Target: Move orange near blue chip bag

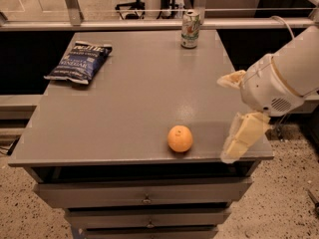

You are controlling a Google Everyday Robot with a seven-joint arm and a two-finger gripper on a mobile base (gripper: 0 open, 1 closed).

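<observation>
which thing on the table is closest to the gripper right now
The orange, by the front edge of the table, beside the gripper at the front corner. The soda can and the blue chip bag lie far back.

Arm shell (pixel 299 54): white, smooth, cylindrical, with a tan band at the joint.
Wrist housing (pixel 266 86): white, rounded, with a small dotted vent grille (pixel 280 104).
Cable (pixel 282 24): thin, pale, arching over the arm.
Gripper (pixel 224 118): cream-yellow fingers (pixel 245 136) set apart, at the table (pixel 149 88)'s right front edge.
</observation>
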